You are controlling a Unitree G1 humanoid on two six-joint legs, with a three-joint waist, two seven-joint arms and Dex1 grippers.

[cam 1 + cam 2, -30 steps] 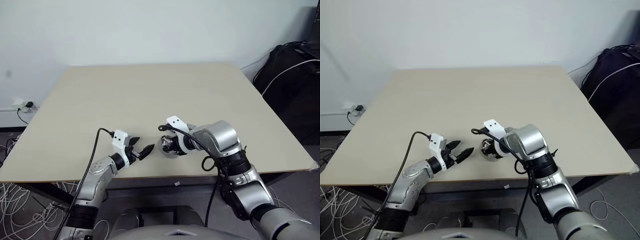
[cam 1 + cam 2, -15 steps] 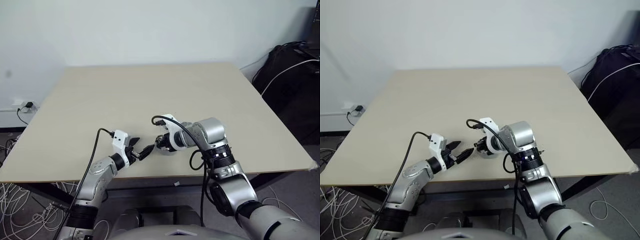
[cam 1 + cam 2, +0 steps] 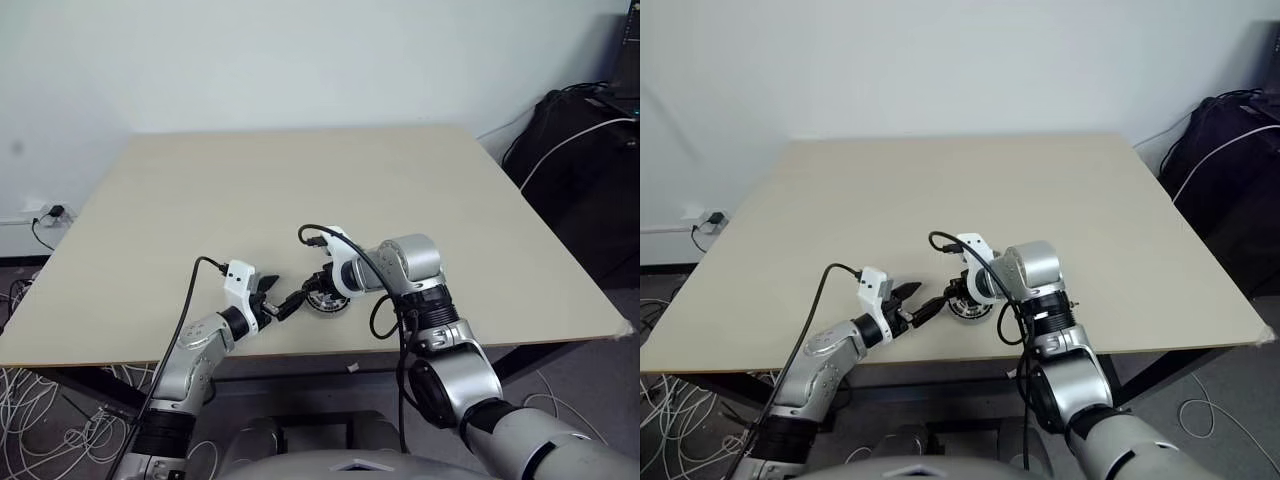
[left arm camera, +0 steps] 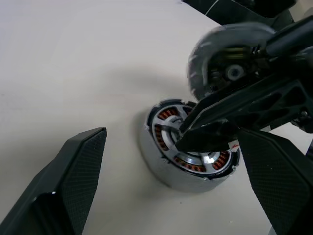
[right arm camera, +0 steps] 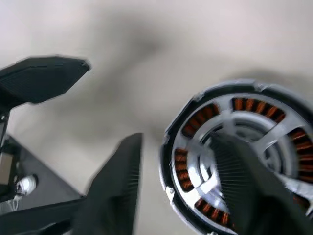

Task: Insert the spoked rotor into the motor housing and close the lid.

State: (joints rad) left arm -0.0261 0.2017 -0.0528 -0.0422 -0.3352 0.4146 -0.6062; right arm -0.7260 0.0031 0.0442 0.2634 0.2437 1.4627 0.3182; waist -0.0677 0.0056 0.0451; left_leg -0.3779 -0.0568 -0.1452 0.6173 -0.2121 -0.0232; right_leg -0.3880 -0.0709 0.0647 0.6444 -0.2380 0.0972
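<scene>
motor housing: sits flat on the counter near its front edge, directly under the right end effector and just ahead of the left end effector, between that one's two fingers as its wrist camera sees it.
spoked rotor: appears seated in the housing; pale spokes and a small hub lie over the copper-brown windings, inside a dark rim.
axis: round and shallow, so no long axis across the counter; its open face points straight up, axis vertical.
right end effector: angled steeply down onto the housing, fingers parted to a moderate gap; one finger lies over the rotor's face, the other outside the rim. It looks to grip nothing; actual contact cannot be told.
left end effector: spread wide, empty, nearly level, aimed at the housing's side, fingertips just short of it.
nearer arm: the right is on top of the part; the left is beside it.
lid: none identifiable; judged still to be fitted.
</scene>
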